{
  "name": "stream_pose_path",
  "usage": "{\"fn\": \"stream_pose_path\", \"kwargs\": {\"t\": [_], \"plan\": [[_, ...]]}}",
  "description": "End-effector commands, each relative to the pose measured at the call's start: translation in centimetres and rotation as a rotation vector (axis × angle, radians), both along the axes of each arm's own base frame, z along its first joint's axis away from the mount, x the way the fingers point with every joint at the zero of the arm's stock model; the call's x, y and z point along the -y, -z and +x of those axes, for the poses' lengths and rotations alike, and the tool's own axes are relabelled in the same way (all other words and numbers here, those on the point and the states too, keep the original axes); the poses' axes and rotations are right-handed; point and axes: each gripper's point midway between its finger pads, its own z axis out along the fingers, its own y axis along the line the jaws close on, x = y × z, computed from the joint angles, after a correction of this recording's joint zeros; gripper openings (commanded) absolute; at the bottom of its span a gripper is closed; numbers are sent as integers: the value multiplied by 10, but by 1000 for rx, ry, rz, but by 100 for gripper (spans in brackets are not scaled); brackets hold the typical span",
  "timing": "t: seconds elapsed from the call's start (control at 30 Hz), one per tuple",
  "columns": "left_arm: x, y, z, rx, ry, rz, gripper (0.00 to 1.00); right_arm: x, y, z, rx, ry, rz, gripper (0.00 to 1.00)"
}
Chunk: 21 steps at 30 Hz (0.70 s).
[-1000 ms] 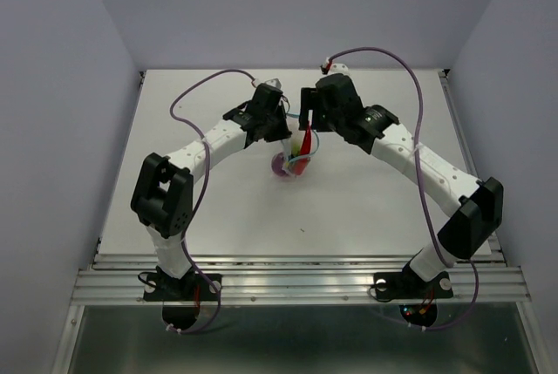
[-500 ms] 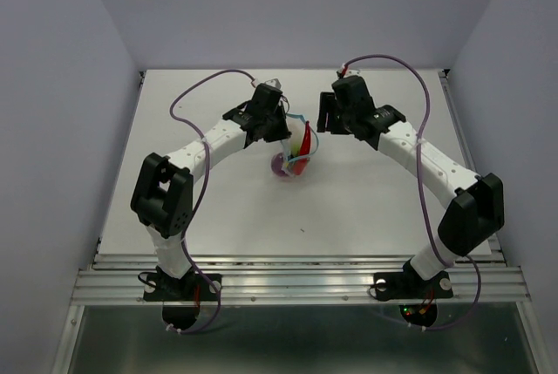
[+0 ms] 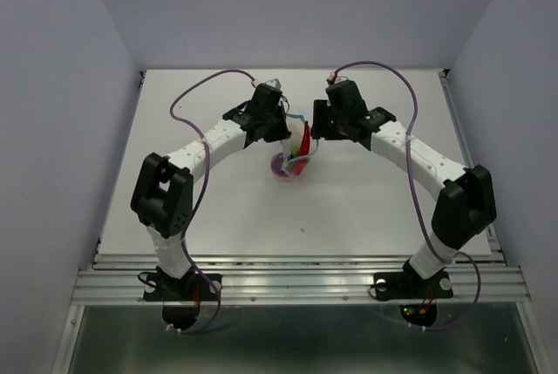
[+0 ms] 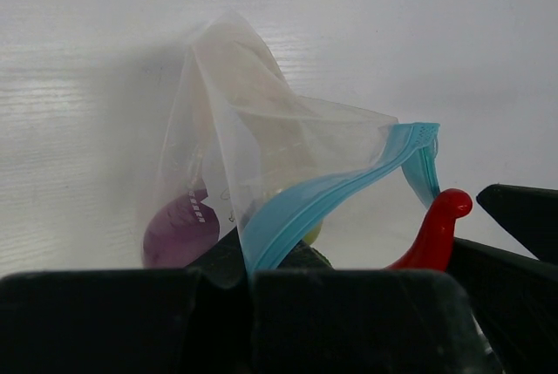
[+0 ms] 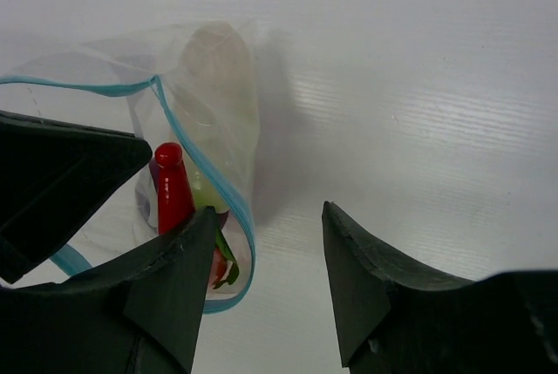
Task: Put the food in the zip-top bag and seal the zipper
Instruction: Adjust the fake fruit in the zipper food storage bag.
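Your left pincer [image 4: 248, 271] clamps the light blue zipper strip [image 4: 331, 195], holding upward the mouth of the small clear crinkly bag [image 4: 253, 143]; your right pincer [image 5: 266, 215] gapes empty beside the protruding curved red chili [image 5: 173, 191].

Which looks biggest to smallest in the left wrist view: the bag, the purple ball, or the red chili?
1. zip-top bag, clearly largest.
2. purple ball.
3. red chili.
The last two look close and each shows only partly, so their order is unsure.
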Motion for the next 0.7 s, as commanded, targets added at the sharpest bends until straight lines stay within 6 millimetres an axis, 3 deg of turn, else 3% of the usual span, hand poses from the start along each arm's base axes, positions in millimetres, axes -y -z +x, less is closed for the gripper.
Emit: {"fn": "stream_pose_path", "kwargs": {"t": [0.0,0.13,0.23,0.27,0.37,0.47,0.57,0.6,0.67], "plan": [[4,-23,-1,53,29,-26,0,-7,7,2,-1,-17,13,56],[5,-23,-2,52,33,-31,0,-8,18,1,-29,-16,10,52],[5,-24,-2,54,37,-34,0,-10,23,0,-42,-20,11,37],[5,-23,-2,54,37,-31,0,-11,21,1,-41,-23,16,25],[5,-23,-3,53,45,-30,0,-12,12,3,-20,-25,25,5],[7,-26,-6,56,65,-37,2,-16,-1,5,5,-46,40,1],[7,-33,-10,72,70,-44,28,-19,-7,3,10,-63,54,1],[6,-35,-11,77,68,-45,51,-18,-7,2,7,-64,54,1],[3,-42,-13,93,65,-51,59,-18,-9,1,5,-67,56,1]]}}
